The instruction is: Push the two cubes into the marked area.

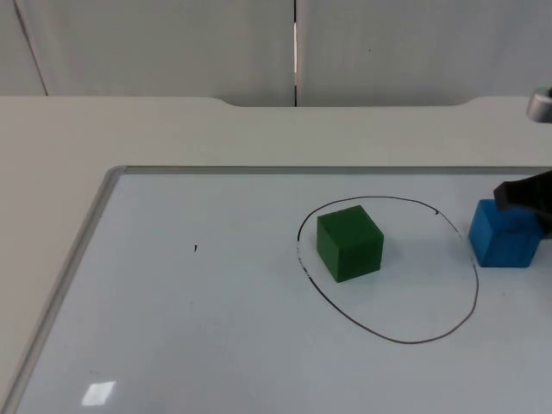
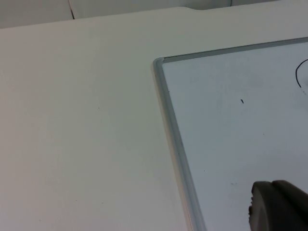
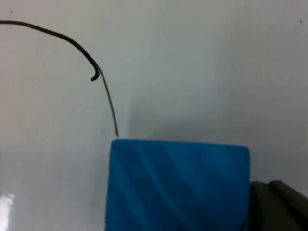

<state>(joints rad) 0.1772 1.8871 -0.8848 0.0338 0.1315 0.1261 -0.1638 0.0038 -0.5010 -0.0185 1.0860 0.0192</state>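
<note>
Here, your step is the blue cube (image 1: 503, 235), which sits at the right edge of the frame just outside the drawn ring (image 1: 390, 271), almost touching the line's right side; the green cube (image 1: 349, 241) already stands inside the ring, toward its upper left. The right claw (image 1: 526, 200) is up against the blue cube's far right corner, and its fingers are together, so treat it as a blunt pusher. In the right wrist view the blue cube (image 3: 178, 185) is just left of the fingertip (image 3: 276, 207), with the ring line (image 3: 103, 91) just beyond it. Push leftward and slightly toward the lower part of the frame, aiming at the open space below and right of the green cube. Keep contact near the middle of the face, since an off-centre shove will probably spin the cube. Go slowly on the smooth whiteboard (image 1: 172, 328) and stop once the whole cube has crossed the line, well short of nudging the green one out. The left arm waits; its claw fingertip (image 2: 279, 207) hovers over the whiteboard's corner on the worktop (image 2: 82, 125).
</note>
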